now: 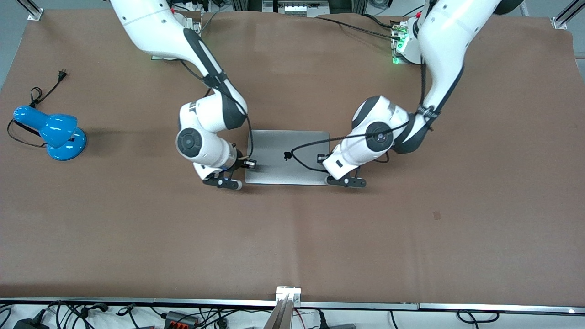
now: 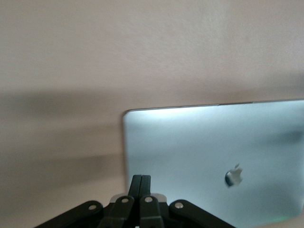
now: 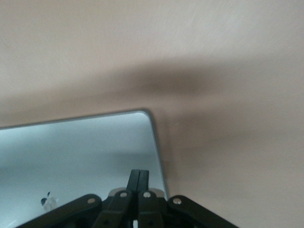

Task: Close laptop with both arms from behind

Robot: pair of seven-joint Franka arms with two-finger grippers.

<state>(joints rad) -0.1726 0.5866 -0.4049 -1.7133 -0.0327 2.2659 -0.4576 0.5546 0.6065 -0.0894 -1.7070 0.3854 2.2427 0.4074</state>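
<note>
The silver-grey laptop [image 1: 287, 157] lies shut and flat on the brown table, lid up, with the dark apple logo showing. My right gripper [image 1: 249, 163] is shut, its fingertips above the lid at the edge toward the right arm's end of the table. In the right wrist view the shut gripper [image 3: 139, 176] sits by a lid [image 3: 85, 147] corner. My left gripper [image 1: 321, 158] is shut at the lid's edge toward the left arm's end. In the left wrist view the gripper [image 2: 141, 182] sits over the lid [image 2: 199, 142]. Neither gripper holds anything.
A blue desk lamp [image 1: 54, 132] with a black cord and plug lies at the right arm's end of the table. A metal rail bracket [image 1: 288, 292] sits at the table edge nearest the front camera. A small dark mark [image 1: 437, 214] is on the mat.
</note>
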